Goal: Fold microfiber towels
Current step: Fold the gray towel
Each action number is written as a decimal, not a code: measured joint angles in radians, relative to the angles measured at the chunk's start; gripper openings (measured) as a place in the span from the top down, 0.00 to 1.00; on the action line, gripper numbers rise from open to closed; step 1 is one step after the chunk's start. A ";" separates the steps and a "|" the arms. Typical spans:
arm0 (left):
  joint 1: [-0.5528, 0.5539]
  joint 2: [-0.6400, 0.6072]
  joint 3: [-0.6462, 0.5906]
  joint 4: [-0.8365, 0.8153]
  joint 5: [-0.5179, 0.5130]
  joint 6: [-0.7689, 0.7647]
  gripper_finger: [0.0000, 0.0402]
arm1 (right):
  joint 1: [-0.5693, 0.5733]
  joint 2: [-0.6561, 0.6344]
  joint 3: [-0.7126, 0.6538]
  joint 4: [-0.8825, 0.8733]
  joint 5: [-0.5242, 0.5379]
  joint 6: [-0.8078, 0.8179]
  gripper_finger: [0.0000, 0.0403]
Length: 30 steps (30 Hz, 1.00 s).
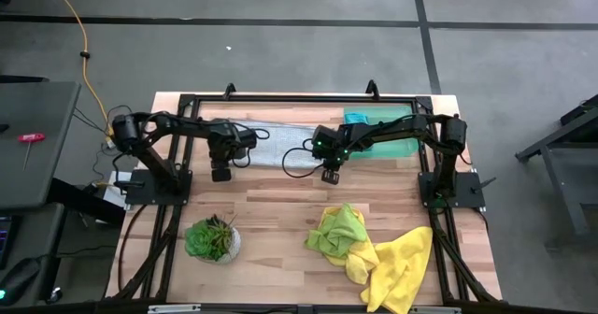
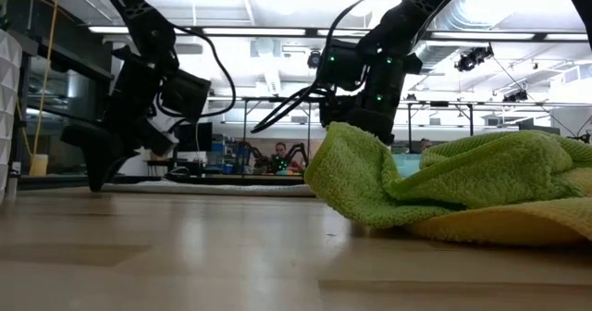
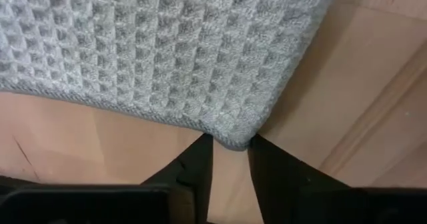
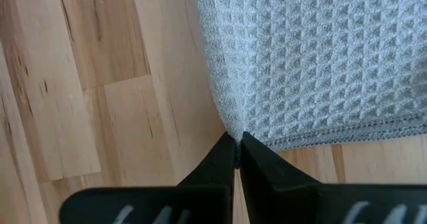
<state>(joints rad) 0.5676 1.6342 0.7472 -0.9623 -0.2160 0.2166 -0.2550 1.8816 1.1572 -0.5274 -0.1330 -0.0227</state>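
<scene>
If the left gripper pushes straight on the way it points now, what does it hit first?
The grey towel: its corner sits right at the tips of the left gripper, between the two fingers. Whether it already touches them, I cannot tell.

- A light wooden plank table (image 1: 280,206) carries everything;
- a pale grey towel (image 1: 280,150) lies flat near the far edge;
- a flat green tray (image 1: 397,144) lies just beside it, a teal towel (image 1: 355,119) on its far corner;
- a potted plant (image 1: 212,238) stands near the front left;
- a lime green towel (image 1: 338,230) lies crumpled, touching a yellow towel (image 1: 400,269), front right.
</scene>
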 joint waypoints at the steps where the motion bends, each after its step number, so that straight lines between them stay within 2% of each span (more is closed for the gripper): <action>1: 0.000 -0.001 -0.002 0.002 0.002 -0.002 0.79 | 0.000 0.000 0.000 0.000 0.000 0.000 1.00; 7: 0.002 -0.014 0.033 -0.049 -0.035 -0.010 0.76 | 0.000 0.000 0.000 0.001 0.000 -0.002 1.00; 15: 0.001 -0.124 0.087 -0.074 -0.017 -0.030 0.61 | 0.000 0.000 0.000 0.001 0.000 -0.002 1.00; 20: 0.001 -0.116 0.068 -0.074 -0.013 -0.037 0.52 | 0.000 0.000 0.000 0.001 0.000 -0.003 1.00; 22: -0.003 -0.110 0.054 -0.057 0.018 -0.045 0.49 | 0.000 0.000 0.000 0.000 0.000 -0.003 1.00; 30: -0.034 -0.100 -0.014 0.034 0.020 -0.030 0.48 | 0.000 0.000 0.000 0.001 0.000 -0.003 1.00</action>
<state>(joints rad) 0.5339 1.5339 0.7328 -0.9282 -0.1956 0.1862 -0.2550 1.8816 1.1572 -0.5259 -0.1334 -0.0257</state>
